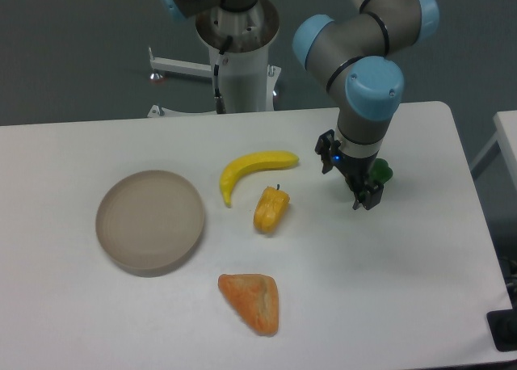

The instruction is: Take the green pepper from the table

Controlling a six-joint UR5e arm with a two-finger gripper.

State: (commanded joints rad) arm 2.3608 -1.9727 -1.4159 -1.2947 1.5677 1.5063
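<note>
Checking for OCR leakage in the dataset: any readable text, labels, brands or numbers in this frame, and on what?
None readable. No print shows on the gripper, green pepper, banana, yellow pepper, bread piece, plate or table. A small blue light glows on the wrist; no characters there.

White table (97, 321) with rounded corners, bearing five items. At left, a round grey-brown dish (150, 220); near centre, a yellow banana (252, 170) with a yellow-orange pepper (271, 210) just below it and a wedge of orange bread (252, 301) nearer the front edge. At right, well apart from these, a green pepper (382, 173), partly hidden behind the gripper (365, 195).
</note>
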